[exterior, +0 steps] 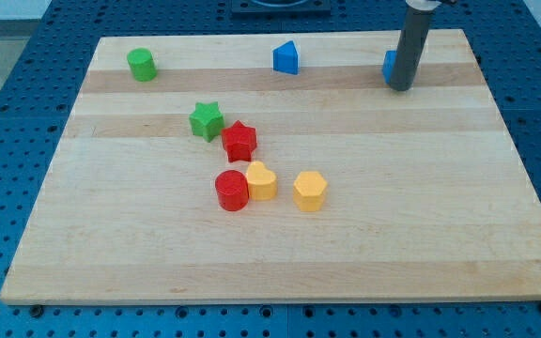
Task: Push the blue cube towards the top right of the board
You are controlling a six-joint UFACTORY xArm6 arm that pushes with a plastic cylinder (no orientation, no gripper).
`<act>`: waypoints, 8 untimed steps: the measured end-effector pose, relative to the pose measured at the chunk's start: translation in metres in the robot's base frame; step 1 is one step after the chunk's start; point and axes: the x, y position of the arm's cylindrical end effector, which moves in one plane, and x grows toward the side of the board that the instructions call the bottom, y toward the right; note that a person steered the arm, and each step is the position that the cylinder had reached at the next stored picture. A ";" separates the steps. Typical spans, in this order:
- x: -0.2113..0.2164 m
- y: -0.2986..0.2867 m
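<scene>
1. Counting eight blocks on the wooden board [440, 244]: two blue, two green, two red, two yellow
2. Blues first: the blue cube [390, 65] peeks out from behind my rod at its left edge, up by the view's top right, while a blue house-shaped block [286, 58] sits well to the left of my tip
3. Greens: a green cylinder [142, 64] far off left, a green star [207, 120] down-left of my tip
4. Reds: a red star [239, 141] touching that green star, a red cylinder [232, 191] lower still
5. Yellows: a yellow heart [262, 180] against the red cylinder, a yellow hexagon [310, 191] just right of it
6. No claw here, only the rod, standing near upright, my tip [400, 88] down on the board, at the cube's near side
</scene>
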 end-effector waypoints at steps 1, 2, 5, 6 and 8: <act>0.002 0.000; 0.025 -0.012; -0.025 -0.028; -0.027 -0.028; -0.027 -0.007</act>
